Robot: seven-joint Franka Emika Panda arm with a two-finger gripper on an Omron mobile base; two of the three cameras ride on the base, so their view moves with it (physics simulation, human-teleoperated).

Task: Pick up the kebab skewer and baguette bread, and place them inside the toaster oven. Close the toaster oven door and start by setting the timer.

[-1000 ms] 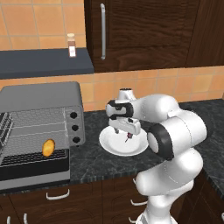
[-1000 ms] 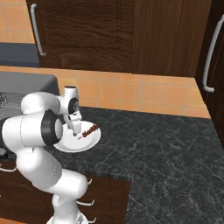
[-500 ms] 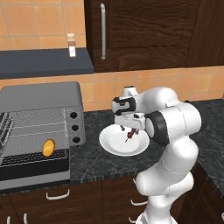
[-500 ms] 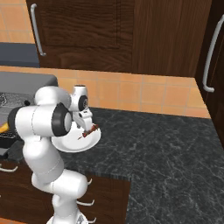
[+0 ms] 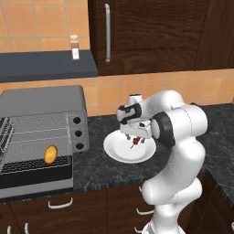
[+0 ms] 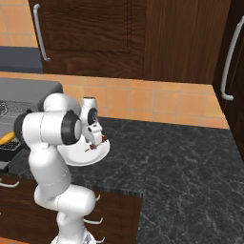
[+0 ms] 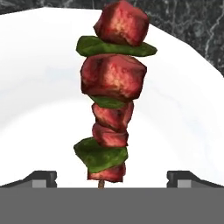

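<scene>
No legible text, labels, brands or numbers in any view. The toaster oven [image 5: 43,137] knobs carry no readable markings. The small bottle [image 5: 74,47] on the shelf is too small to read.

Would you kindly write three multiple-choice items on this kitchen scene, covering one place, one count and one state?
1. Where is the baguette bread?
A. on the white plate
B. on the toaster oven's rack
C. on the shelf

2. How many black knobs does the toaster oven show?
A. one
B. five
C. three

3. What state is the toaster oven door in?
A. open
B. closed
C. removed

Answers: 1 B, the loaf lies on the wire rack; 2 C, three knobs form a column; 3 A, the door is folded down, baring the rack.
</scene>
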